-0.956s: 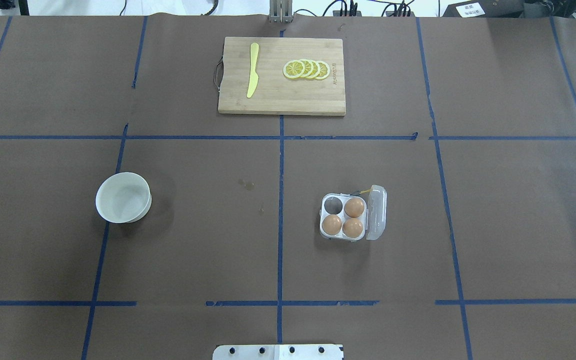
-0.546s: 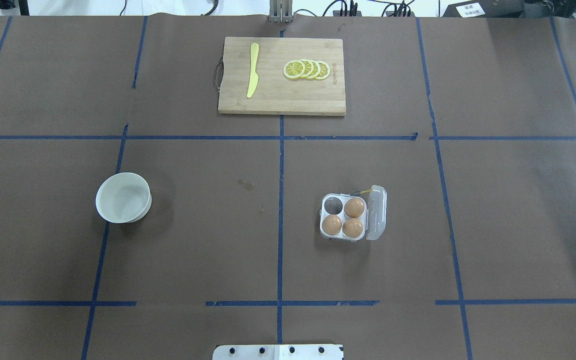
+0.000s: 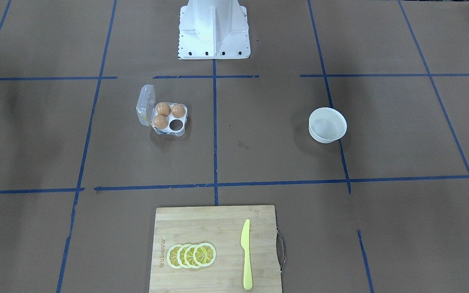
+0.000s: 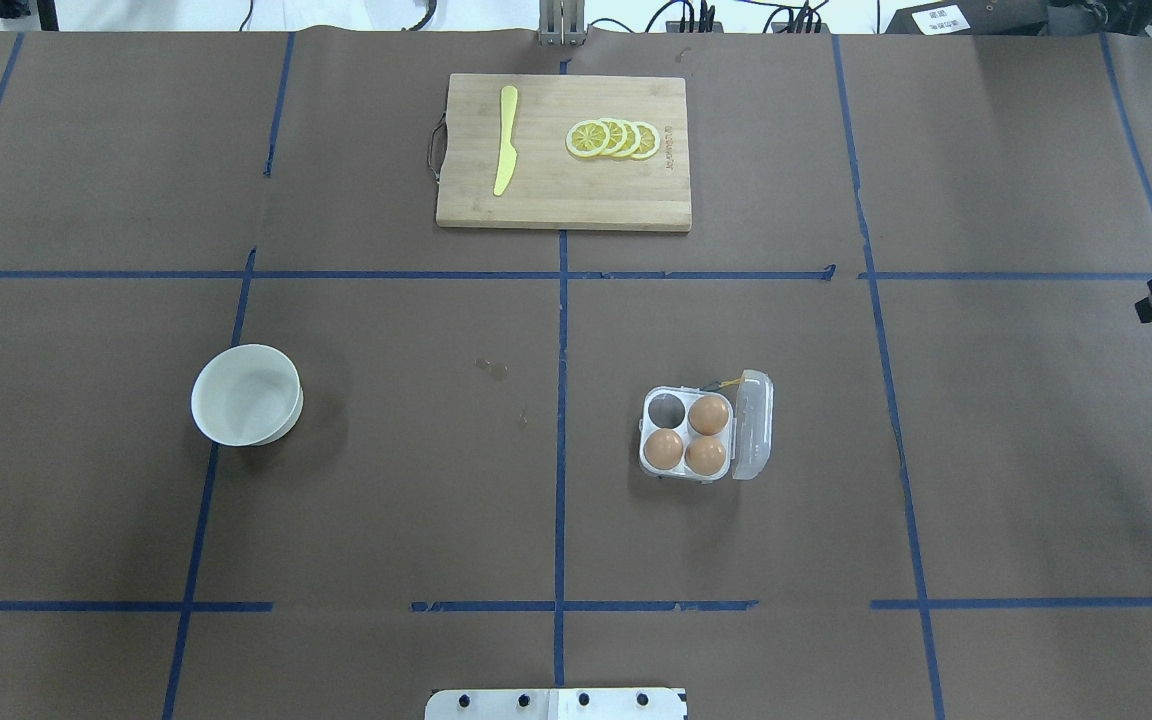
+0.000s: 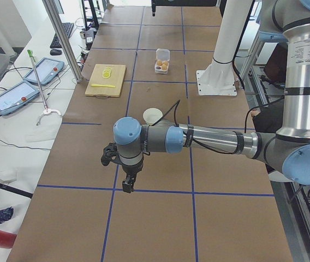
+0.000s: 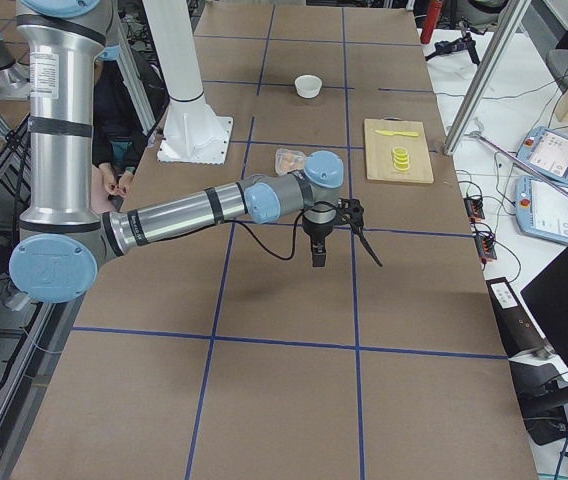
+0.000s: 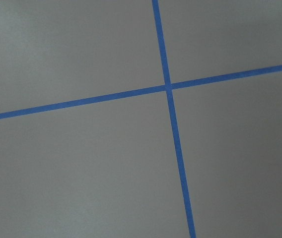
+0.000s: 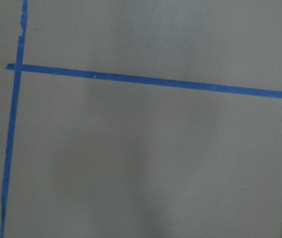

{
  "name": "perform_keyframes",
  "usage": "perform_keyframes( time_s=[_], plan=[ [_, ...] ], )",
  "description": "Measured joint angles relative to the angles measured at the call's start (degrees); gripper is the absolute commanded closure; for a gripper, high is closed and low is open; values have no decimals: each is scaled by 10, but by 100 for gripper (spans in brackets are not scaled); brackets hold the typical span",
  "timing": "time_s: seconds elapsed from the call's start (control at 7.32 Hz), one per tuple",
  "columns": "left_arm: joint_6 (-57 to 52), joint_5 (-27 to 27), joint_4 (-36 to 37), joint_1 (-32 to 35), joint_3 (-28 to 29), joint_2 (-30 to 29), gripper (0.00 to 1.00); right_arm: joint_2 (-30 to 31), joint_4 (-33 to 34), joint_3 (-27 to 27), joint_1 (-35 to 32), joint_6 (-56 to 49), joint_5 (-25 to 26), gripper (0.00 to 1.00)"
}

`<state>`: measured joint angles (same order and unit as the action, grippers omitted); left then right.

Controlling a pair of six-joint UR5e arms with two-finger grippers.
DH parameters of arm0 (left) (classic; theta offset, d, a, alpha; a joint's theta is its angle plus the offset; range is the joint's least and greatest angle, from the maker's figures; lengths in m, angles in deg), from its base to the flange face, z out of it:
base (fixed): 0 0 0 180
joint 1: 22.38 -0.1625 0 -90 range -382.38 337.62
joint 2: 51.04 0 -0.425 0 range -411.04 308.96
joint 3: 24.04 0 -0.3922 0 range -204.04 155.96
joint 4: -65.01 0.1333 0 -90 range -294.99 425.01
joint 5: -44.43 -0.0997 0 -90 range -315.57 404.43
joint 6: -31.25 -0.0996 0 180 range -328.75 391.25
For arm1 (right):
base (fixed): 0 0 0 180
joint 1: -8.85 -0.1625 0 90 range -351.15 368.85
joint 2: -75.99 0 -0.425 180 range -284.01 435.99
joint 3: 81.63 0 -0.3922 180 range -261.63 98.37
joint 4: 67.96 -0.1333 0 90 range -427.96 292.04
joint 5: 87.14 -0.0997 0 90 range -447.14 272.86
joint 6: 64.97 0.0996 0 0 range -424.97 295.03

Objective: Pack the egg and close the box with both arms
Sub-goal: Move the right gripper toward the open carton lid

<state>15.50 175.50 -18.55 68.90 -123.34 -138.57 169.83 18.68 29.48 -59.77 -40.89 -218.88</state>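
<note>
Box point(image 4: 751, 430) sits lid-open on bench point(image 4: 386, 480), near robot base, right of centre tape line. Three eggs point(image 4: 706, 455) fill its cells, fourth cell bare. White bowl point(image 4: 246, 393) well apart to its left. Farther back, cutting board point(image 4: 556, 200) with knife point(image 4: 506, 140) and lemon slices point(image 4: 614, 139). Left tool point(image 5: 110, 158) and right tool point(image 6: 362, 245) hang over bench ends; both empty; can't tell opening.

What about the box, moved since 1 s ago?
No. The box sits exactly as before, same gap right of the centre tape line.
</note>
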Motion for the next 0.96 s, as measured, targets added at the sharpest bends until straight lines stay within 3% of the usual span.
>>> perform_keyframes(
  time_s=[0.27, 0.55, 0.96],
  plan=[
    [-3, 15, 0, 0, 0, -1, 0, -2, -26, 15, 80, 78, 16, 0],
    [-3, 19, 0, -1, 0, -6, 0, -15, -99, 30, 176, 218, 49, 0],
    [-3, 20, 0, -1, 1, -10, 0, -108, -129, 41, 325, 429, 149, 0]
  ],
)
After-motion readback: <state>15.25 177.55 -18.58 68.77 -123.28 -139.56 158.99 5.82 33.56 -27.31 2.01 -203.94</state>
